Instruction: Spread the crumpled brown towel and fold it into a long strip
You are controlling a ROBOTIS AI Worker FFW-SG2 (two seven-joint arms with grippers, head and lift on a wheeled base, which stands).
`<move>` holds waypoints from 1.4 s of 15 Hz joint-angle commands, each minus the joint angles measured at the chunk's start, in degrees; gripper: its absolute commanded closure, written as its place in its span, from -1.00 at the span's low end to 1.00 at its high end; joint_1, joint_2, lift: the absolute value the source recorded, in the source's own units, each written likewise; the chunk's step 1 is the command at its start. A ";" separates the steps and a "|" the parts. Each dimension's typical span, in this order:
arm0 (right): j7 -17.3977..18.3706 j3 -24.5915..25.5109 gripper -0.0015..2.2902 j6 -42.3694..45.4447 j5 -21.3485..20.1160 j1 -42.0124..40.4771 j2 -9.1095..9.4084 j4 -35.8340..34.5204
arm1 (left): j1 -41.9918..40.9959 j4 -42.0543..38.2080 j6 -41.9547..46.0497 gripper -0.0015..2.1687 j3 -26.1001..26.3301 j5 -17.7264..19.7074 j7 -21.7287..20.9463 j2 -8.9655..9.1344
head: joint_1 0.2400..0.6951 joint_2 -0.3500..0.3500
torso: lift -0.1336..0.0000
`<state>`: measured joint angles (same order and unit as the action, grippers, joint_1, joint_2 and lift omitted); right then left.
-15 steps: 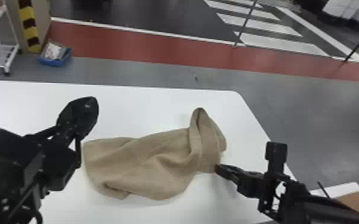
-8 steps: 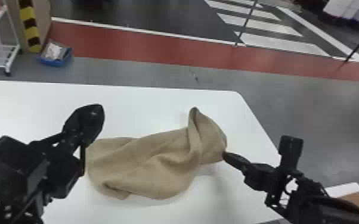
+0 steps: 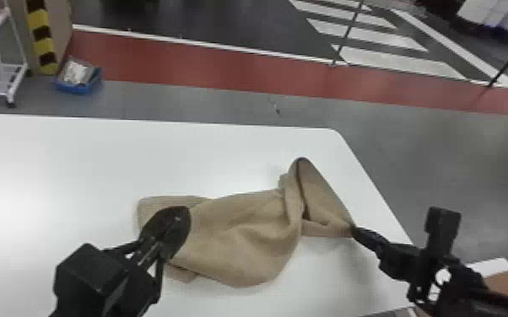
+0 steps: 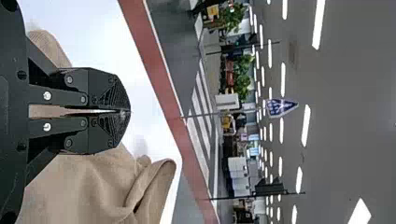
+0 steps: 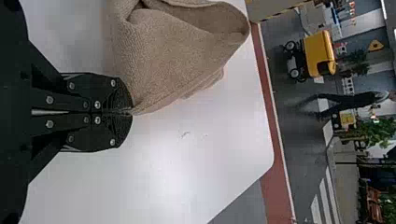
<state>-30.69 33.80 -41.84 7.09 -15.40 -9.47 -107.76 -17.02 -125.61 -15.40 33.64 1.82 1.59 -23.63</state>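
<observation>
the brown towel is lying crumpled on the white counter, near its right-hand edge, and it is spreading sideways in loose, uneven folds. its far right part is rising into a rounded peak, and a thick fold is running down from there toward the near side. from the peak, a slanting edge is stretching down to a pointed corner at the right.

the right end effector is grasping that corner; in its wrist view, its tips are pressing together on the point of the cloth, and the fabric is fanning out from them. a shallow hollow is opening in the towel farther along.

the left end effector is hanging over the towel's left part in the head view, covering some of it. it is clenched, its tips meeting in its wrist view, and cloth is showing on both sides of it. whether it is touching the towel, i cannot tell.

beyond the counter, a blue bin is sitting on the floor beside a white cart, and a red strip is crossing the floor.
</observation>
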 commanded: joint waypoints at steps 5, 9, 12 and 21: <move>-0.16 -0.58 0.32 2.85 -3.57 -0.60 0.33 2.47 | 2.79 5.55 -1.61 -0.14 6.96 -0.50 -1.76 2.09 | 1.00 -1.00 | -0.84; -0.16 -1.11 0.32 2.15 -3.57 -0.95 0.59 2.03 | 4.63 9.95 -3.37 -0.54 11.71 -5.43 -1.59 3.23 | 1.00 -1.00 | -0.84; -0.25 -1.37 0.32 1.27 -3.22 -0.95 1.12 -0.26 | 5.60 11.53 -11.45 -0.54 11.62 -7.45 -0.88 4.64 | 1.00 -1.00 | -0.84; -1.48 0.12 0.32 1.10 -1.82 -1.74 2.00 -2.10 | 7.71 14.52 -13.74 0.34 11.27 -11.14 2.02 6.31 | 1.00 -1.00 | -0.84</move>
<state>-31.83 33.42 -40.72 5.14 -17.06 -7.48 -109.75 -9.33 -111.16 -29.03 44.87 -9.23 3.35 -17.31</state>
